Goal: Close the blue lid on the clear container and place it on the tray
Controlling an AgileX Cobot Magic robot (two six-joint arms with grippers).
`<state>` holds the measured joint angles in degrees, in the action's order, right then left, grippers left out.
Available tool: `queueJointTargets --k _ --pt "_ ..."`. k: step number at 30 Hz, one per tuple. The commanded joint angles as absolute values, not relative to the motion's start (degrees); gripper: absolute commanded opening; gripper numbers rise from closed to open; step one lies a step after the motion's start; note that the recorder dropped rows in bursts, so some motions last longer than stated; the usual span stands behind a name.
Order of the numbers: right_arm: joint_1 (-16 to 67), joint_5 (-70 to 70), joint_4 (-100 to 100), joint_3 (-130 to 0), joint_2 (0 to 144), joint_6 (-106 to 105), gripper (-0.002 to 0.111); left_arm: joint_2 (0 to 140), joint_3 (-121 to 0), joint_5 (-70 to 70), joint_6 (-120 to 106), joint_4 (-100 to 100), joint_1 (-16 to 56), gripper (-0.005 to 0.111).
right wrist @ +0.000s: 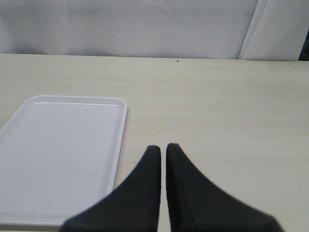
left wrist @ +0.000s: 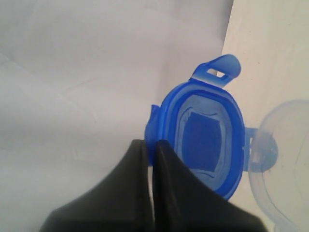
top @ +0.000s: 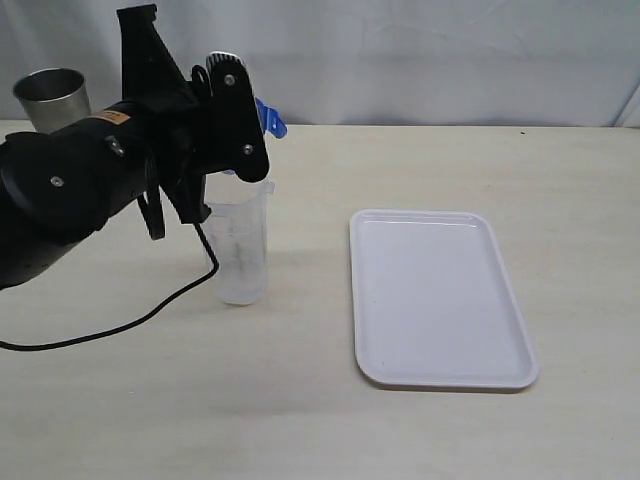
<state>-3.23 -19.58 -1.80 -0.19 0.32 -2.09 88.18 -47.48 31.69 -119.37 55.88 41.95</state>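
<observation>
Lid (left wrist: 203, 137) edge sits pinched, apparently, in clenched left end effector (left wrist: 150, 143) above clear container (top: 240, 255).

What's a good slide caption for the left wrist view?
Closed left jaws at the edge of the open blue lid, beside the clear container.

The left arm (top: 70, 185) hides most of the blue lid (top: 272, 122).

pale wooden tabletop (top: 300, 420); white fabric backdrop (top: 420, 60) behind
</observation>
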Motion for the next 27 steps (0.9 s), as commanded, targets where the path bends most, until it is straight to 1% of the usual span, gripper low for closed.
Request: queueJointTargets --k 1,15,27 --pt "-3.2 -19.6 -1.8 0.0 0.0 -2.1 0.004 85.7 -47.5 31.5 -119.7 57.2 42.7 0.0" --pt "-3.2 -19.6 -1.8 0.0 0.0 -2.1 0.004 83.9 -46.4 28.9 -120.4 59.2 43.4 0.0" --pt "-3.2 -19.6 -1.8 0.0 0.0 -2.1 0.004 83.9 -46.4 34.9 -120.1 56.1 43.4 0.0"
